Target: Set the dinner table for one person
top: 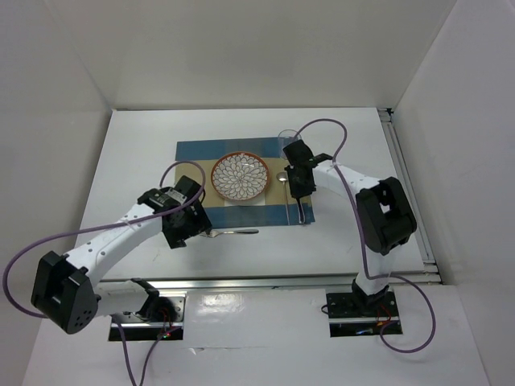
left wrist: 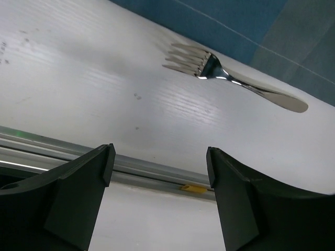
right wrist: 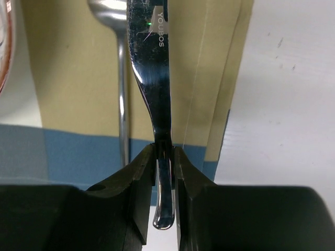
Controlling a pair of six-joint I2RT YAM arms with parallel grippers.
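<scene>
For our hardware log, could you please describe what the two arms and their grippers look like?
The left arm and right arm have white links with chunky black joint housings. A thin purple cable loops along each. The left gripper and right gripper have matte black, wedge-shaped fingers. I see no markings.

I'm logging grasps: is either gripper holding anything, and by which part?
The right gripper is shut on the knife, pinching its handle near the rounded end. The left gripper is open and holds nothing; the fork lies free on the dinner table.
</scene>
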